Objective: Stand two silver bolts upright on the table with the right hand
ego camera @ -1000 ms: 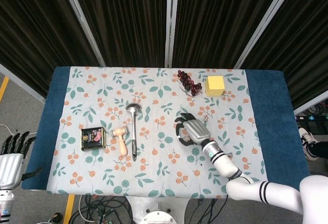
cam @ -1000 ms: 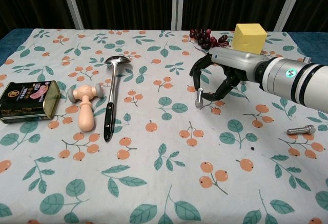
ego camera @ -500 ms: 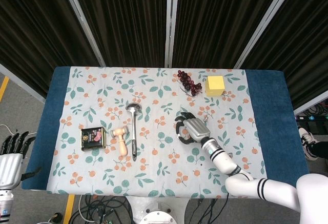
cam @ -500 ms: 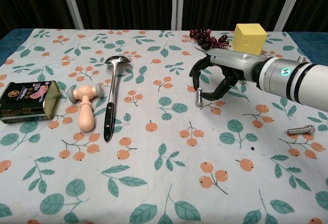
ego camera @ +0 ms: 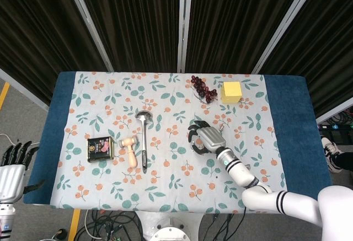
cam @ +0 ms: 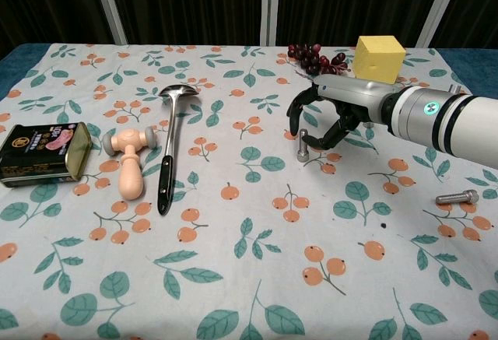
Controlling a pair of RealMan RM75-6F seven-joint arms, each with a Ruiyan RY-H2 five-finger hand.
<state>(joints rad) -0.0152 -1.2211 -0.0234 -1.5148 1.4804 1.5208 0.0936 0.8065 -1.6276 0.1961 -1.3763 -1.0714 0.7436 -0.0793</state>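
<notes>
One silver bolt (cam: 303, 146) stands upright on the flowered tablecloth (cam: 233, 278), right of centre. My right hand (cam: 327, 118) arches over it from the right, and the thumb and a finger pinch the bolt. From above, in the head view, the right hand (ego camera: 205, 138) covers that bolt. A second silver bolt (cam: 457, 197) lies flat near the right edge of the chest view, well apart from the hand. My left hand (ego camera: 12, 166) hangs off the table's left side with its fingers apart, holding nothing.
A food tin (cam: 40, 153), a wooden toy mallet (cam: 128, 153) and a metal ladle (cam: 170, 145) lie to the left. Dark grapes (cam: 311, 54) and a yellow block (cam: 379, 58) sit at the back, behind the right hand.
The right hand has shifted slightly left and back, and the bolt under it has gone from a slight tilt to upright. The left hand has not moved.
</notes>
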